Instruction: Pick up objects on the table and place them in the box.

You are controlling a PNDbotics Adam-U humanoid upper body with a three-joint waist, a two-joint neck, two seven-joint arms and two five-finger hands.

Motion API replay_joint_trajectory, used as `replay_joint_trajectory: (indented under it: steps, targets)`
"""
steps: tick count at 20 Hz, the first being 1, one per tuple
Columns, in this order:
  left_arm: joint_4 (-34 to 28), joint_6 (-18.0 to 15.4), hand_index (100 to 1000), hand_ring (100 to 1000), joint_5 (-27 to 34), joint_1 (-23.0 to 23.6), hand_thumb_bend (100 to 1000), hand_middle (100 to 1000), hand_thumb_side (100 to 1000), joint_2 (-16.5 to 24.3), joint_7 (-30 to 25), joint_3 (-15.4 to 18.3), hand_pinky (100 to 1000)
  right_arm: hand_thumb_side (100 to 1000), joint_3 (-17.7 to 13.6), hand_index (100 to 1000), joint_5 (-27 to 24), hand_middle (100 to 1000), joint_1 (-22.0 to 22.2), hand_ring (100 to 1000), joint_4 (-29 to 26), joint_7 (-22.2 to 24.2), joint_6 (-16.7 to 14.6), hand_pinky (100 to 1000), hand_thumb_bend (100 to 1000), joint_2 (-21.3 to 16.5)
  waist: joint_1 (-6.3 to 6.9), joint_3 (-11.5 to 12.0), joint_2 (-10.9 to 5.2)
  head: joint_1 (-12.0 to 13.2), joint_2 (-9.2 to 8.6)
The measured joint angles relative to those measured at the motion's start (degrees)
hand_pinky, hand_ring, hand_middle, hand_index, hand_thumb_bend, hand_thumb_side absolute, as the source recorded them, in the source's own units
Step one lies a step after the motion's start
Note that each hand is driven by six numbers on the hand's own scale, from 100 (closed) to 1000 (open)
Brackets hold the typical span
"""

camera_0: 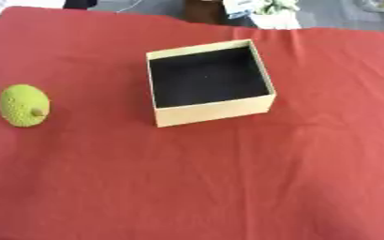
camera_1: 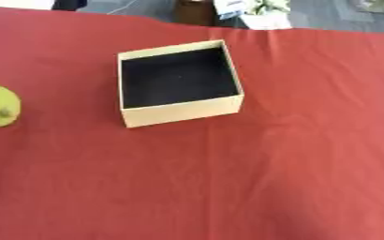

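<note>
left fingertips just seen | green fruit [camera_0: 24, 105] on cloth [camera_0: 228, 178] | box [camera_0: 211, 110] apart

The box [camera_0: 214, 110] sits on the table [camera_0: 228, 187], the bumpy fruit [camera_0: 23, 105] well apart to its left

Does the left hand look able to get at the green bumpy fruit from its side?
Probably yes. The green bumpy fruit lies alone on the red cloth at the robot's left edge, apart from the box, with the left hand's fingertips just beside it. The left hand itself is not clearly in view, so reach is a guess.
</note>
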Motion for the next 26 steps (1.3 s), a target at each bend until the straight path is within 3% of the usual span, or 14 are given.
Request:
replay_joint_trajectory:
  steps: [5,10,17,20,22,26]
  targets:
    - [2.38,-0.47,878,834,-1.4,-2.16,435,783,100,-1.23,0.47,-0.32,787,608,0.04,519,-0.38,551,0.03,869,0.0,0.01,-0.17,727,100,0.06,-0.05,-0.01,0.0,0.24,0.0]
    - [3.4,-3.21,878,796,-6.12,-4.63,416,738,100,-2.63,3.21,-0.66,750,607,0.32,518,-0.69,551,0.05,869,0.0,-0.01,-0.27,727,100,0.48,-0.37,-0.05,0.0,0.55,0.0]
    - [4.51,-6.46,890,797,-12.22,-7.46,462,763,111,-4.84,6.46,-1.38,753,607,0.34,517,-1.14,550,0.06,872,0.0,0.0,-0.29,727,100,0.54,-0.39,-0.4,0.22,0.93,-0.34]
    - [4.99,-7.38,875,774,-14.76,-8.6,410,712,113,-5.09,7.54,-1.38,717,605,0.37,517,-1.46,550,0.08,872,0.0,-0.01,-0.34,727,100,0.69,-0.36,-0.55,0.32,1.03,-0.36]
    - [5.9,-7.72,856,753,-16.78,-9.5,423,670,118,-5.55,9.02,-1.39,692,607,0.42,517,-1.51,550,0.08,872,0.0,0.03,-0.42,727,100,0.97,-0.37,-0.67,0.32,1.18,-0.37]
    - [8.15,-8.17,753,626,-21.81,-11.19,361,540,123,-6.48,14.24,-1.47,589,606,0.67,517,-1.74,549,0.08,872,0.0,0.01,-0.63,727,100,1.02,-0.42,-0.81,0.36,1.41,-0.38]
